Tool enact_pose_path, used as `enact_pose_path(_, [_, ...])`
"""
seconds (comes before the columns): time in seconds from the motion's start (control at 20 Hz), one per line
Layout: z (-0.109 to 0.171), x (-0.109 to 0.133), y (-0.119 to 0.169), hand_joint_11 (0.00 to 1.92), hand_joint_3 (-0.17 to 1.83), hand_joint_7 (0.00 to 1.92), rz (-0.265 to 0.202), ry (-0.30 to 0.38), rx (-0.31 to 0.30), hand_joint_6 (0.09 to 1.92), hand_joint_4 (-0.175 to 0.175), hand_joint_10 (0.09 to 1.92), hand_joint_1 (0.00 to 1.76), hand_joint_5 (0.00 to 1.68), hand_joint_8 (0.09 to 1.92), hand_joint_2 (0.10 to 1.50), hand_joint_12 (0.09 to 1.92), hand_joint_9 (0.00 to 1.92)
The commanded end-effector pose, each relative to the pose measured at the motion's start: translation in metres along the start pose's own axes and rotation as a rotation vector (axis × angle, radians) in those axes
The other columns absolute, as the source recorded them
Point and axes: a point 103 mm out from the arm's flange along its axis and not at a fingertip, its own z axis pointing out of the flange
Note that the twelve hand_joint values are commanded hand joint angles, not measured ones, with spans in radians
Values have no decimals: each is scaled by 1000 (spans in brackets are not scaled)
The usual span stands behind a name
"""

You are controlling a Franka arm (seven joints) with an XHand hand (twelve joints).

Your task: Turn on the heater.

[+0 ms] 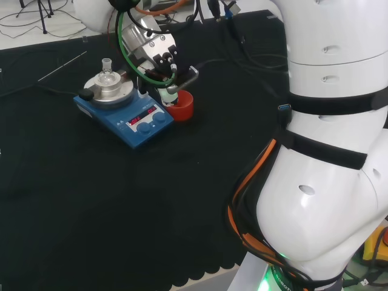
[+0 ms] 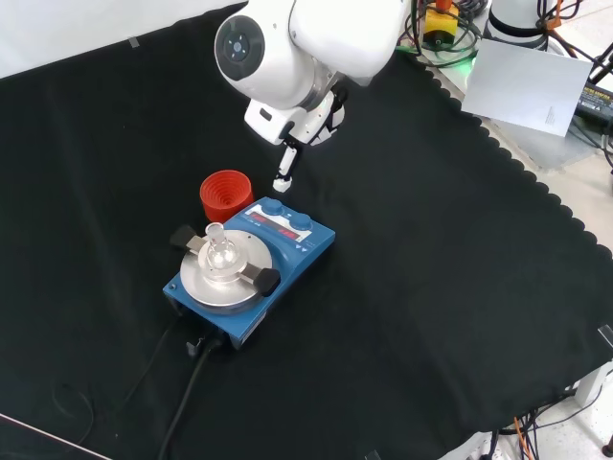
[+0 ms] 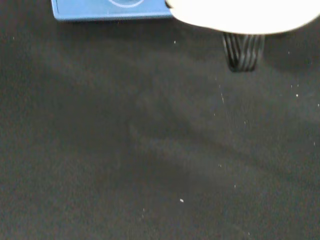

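Note:
The heater (image 1: 130, 115) is a blue box with a round silver plate (image 2: 222, 273) and a small clear flask (image 2: 217, 247) on it. Its front panel carries a strip lit red and two blue knobs (image 2: 287, 213). The hand (image 2: 308, 117) hangs just beyond that panel with one finger (image 2: 283, 172) stretched down. The fingertip ends a little short of the nearer knob and touches nothing. In the head view the hand (image 1: 159, 63) is above the heater's right end. The wrist view has the heater's blue edge (image 3: 107, 10) and a black ribbed finger (image 3: 243, 50) over the cloth.
A red ribbed ring (image 2: 226, 195) stands on the cloth beside the heater, close to the hand. A black cable (image 2: 187, 393) runs from the heater toward the front view's lower edge. The arm's white links (image 1: 327, 151) rise at the head view's right.

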Motion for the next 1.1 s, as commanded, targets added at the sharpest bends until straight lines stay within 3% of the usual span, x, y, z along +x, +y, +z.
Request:
enact_pose_path(0.05, [5,0,-2,1614,1313,1690,-4,-5,19,87,7,1759,1551,405,1912,489,1569,1823])
enact_pose_path(0.7, [18,22,6,1611,1334,1691,-45,-19,56,87,9,1769,1556,401,1919,482,1578,1823])
enact_pose_path(1.1, [25,20,18,1609,1341,1692,-48,-7,96,87,10,1775,1558,401,1920,481,1582,1822])
